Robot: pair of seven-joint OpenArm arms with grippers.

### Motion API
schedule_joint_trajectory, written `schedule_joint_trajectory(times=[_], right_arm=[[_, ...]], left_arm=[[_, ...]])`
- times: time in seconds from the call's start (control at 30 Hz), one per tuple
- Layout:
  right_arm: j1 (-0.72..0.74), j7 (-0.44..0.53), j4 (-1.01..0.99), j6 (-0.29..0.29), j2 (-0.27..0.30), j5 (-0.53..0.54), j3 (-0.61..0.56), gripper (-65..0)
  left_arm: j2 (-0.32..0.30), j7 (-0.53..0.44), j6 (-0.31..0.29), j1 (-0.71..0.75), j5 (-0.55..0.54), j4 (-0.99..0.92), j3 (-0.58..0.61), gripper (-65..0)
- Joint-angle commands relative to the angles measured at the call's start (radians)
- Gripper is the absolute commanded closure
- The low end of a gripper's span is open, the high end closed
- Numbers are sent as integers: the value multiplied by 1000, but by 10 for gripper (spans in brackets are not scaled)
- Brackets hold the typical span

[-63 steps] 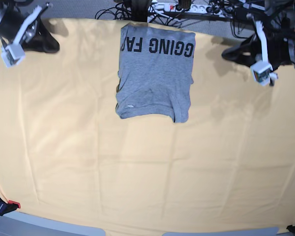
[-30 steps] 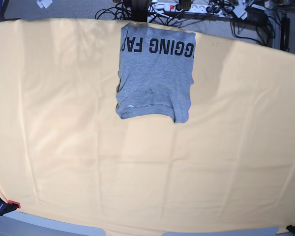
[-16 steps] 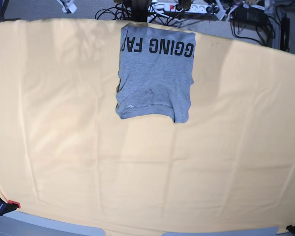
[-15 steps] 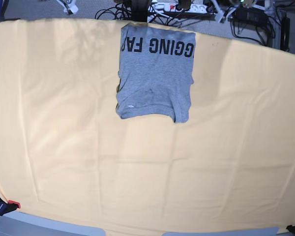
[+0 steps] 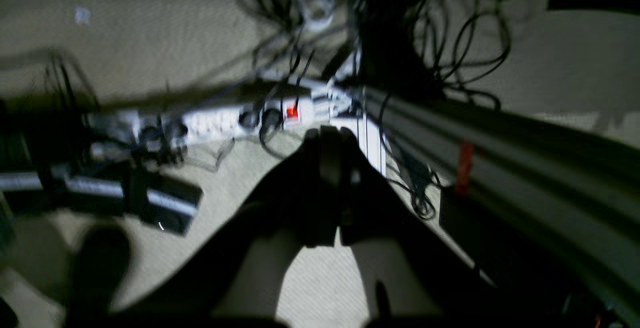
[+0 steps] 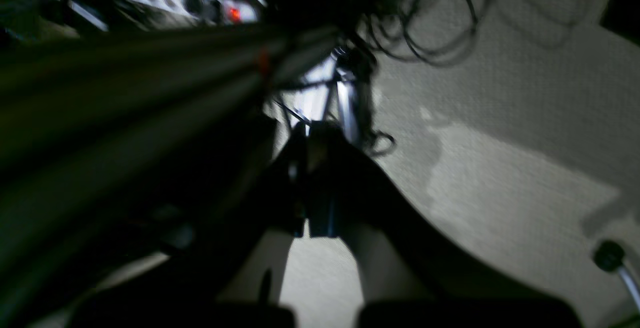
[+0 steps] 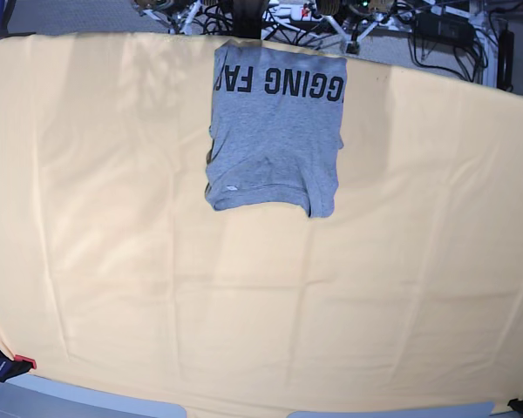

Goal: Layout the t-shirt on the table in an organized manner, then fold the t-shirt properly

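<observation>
The grey t-shirt (image 7: pixel 275 131) is seen folded on the table (image 7: pixel 261 296); folding is judged complete. Left gripper (image 5: pixel 332 140) and right gripper (image 6: pixel 312 132) are clenched, empty, parked behind the table.

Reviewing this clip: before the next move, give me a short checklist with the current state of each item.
1. T-shirt folded into a compact rectangle: ok, though the lower edge is slightly uneven.
2. T-shirt fully on the table: cannot tell; its top edge sits at the far border, lettering side up.
3. Both arms off the cloth: ok; the base view shows nothing over the table.
4. Left pincer shut and empty: ok; its wrist view shows it over the floor, near the power strip.
5. Right pincer shut and empty: ok; it is over carpet and cables.
6. Wrist views sharp enough to judge fine detail: not ok; both are dark and blurred.
</observation>
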Motion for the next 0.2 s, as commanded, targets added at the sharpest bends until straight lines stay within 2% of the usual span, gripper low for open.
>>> schedule_joint_trajectory(times=[0.0, 0.07, 0.17], right_arm=[[2, 8, 5, 2, 11, 3, 2, 0], [4, 8, 5, 0, 11, 3, 2, 0], [4, 8, 5, -14, 11, 3, 2, 0]], left_arm=[[14, -24, 14, 12, -3, 5, 22, 0], [14, -31, 44, 11, -2, 5, 48, 0], [14, -31, 46, 12, -4, 5, 48, 0]])
